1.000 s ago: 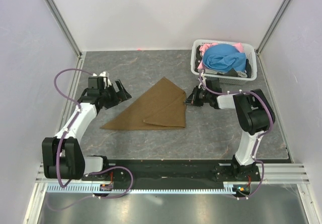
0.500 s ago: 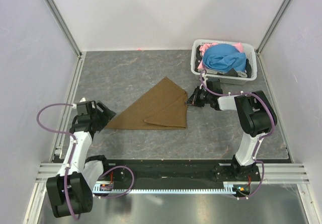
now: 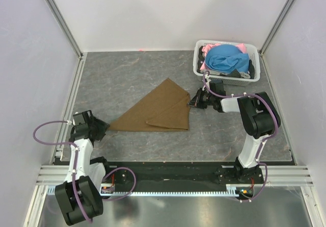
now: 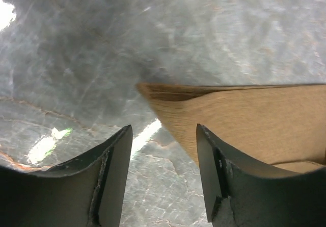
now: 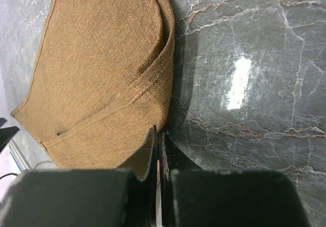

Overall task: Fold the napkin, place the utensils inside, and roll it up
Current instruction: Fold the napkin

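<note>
The brown napkin [image 3: 158, 109] lies folded into a triangle on the grey table, with a smaller flap folded over at its near right. My left gripper [image 3: 102, 127] sits low at the napkin's pointed left tip [image 4: 153, 92]. It is open, and mostly bare table shows between its fingers [image 4: 114, 155]. The cloth runs past behind the right finger. My right gripper [image 3: 192, 103] is shut on the napkin's right corner [image 5: 153, 109], with a thin sliver of cloth caught between the closed fingertips [image 5: 159, 132]. The utensils are out of view.
A white basket [image 3: 224, 81] stands at the back right, holding a blue cloth [image 3: 226, 58] and a pink one [image 3: 209, 47]. White walls with metal rails enclose the table on three sides, and the left wall is close to my left arm.
My left arm has drawn back towards the near left and dropped to the napkin's left tip, its jaws narrowing. The right gripper and the napkin have stayed put.
</note>
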